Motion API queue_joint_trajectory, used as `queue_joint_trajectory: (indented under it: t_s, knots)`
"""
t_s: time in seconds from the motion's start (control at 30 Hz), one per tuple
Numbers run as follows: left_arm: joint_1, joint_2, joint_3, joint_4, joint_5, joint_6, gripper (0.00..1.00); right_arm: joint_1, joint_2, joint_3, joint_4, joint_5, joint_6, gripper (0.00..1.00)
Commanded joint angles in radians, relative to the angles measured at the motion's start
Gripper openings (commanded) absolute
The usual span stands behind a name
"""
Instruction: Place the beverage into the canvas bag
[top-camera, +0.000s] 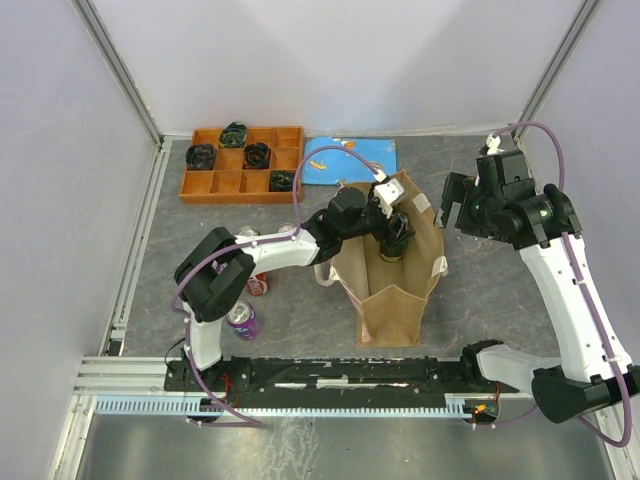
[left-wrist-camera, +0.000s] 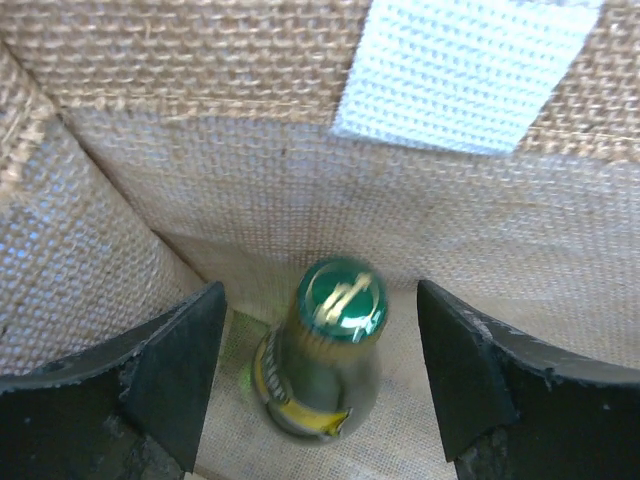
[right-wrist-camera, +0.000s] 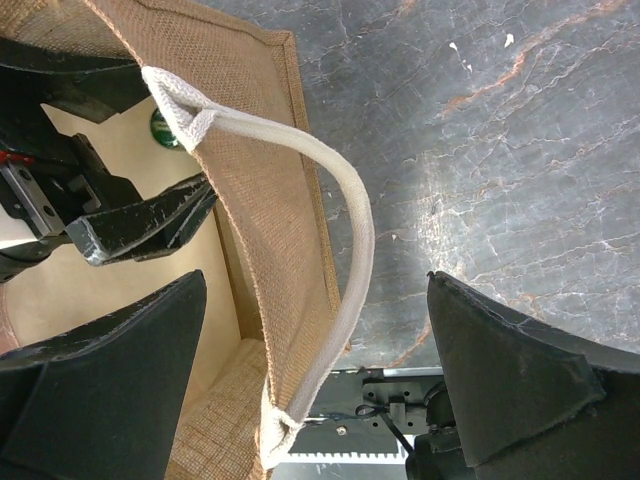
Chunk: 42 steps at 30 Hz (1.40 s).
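Observation:
The canvas bag (top-camera: 392, 305) stands open in the middle of the table. A green glass bottle with a green cap (left-wrist-camera: 340, 300) and a yellow label is inside it, looking blurred, near the bag's floor. My left gripper (left-wrist-camera: 318, 385) is open above the bottle inside the bag, its fingers (left-wrist-camera: 170, 380) apart on either side and not touching it. In the top view the left gripper (top-camera: 393, 228) reaches into the bag's mouth. My right gripper (right-wrist-camera: 310, 370) is open, its jaws clear of the bag, to the right of its right wall (right-wrist-camera: 265, 200).
An orange divided tray (top-camera: 240, 183) with dark items stands at the back left, with a blue packet (top-camera: 350, 160) beside it. Several cans lie left of the bag, among them a purple one (top-camera: 243, 320) and a red one (top-camera: 257, 284). A metal rail (top-camera: 330, 375) runs along the front.

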Motion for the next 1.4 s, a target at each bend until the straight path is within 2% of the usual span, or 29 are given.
queue_joint_trajectory:
  t_s: [0.0, 0.07, 0.23, 0.53, 0.63, 0.73, 0.87, 1.0, 1.13, 1.37]
  knots:
    - [-0.008, -0.039, 0.026, 0.066, 0.031, 0.037, 0.86, -0.004, -0.011, -0.008, 0.053, -0.011, 0.009, 0.99]
    - [-0.009, -0.045, 0.029, 0.050, 0.036, 0.034, 0.90, -0.004, -0.010, -0.010, 0.054, -0.015, 0.010, 0.99]
    - [-0.009, -0.109, 0.045, -0.008, 0.023, 0.031, 0.91, -0.003, -0.011, -0.011, 0.055, -0.017, 0.008, 0.99]
    - [0.014, -0.350, 0.165, -0.229, -0.093, -0.013, 0.94, -0.004, -0.002, 0.003, 0.064, -0.022, 0.006, 0.99]
    - [0.073, -0.408, 0.272, -0.368, -0.083, -0.059, 0.94, -0.004, 0.007, 0.008, 0.075, -0.031, 0.004, 0.99]
    - [0.212, -0.412, 0.418, -0.621, -0.003, -0.096, 0.94, -0.005, 0.018, 0.013, 0.080, -0.036, 0.004, 0.99]
    - [0.397, -0.336, 0.657, -1.171, 0.058, 0.050, 0.94, -0.005, 0.037, 0.014, 0.076, -0.047, 0.008, 0.99]
    - [0.471, -0.289, 0.755, -1.539, 0.001, 0.276, 0.95, -0.005, 0.060, 0.005, 0.081, -0.063, 0.008, 0.99]
    - [0.470, -0.287, 0.684, -1.690, -0.037, 0.419, 0.95, -0.005, 0.078, -0.011, 0.092, -0.070, -0.002, 0.99]
    - [0.432, -0.283, 0.510, -1.690, -0.088, 0.521, 0.97, -0.006, 0.061, -0.056, 0.098, -0.080, 0.005, 0.99]
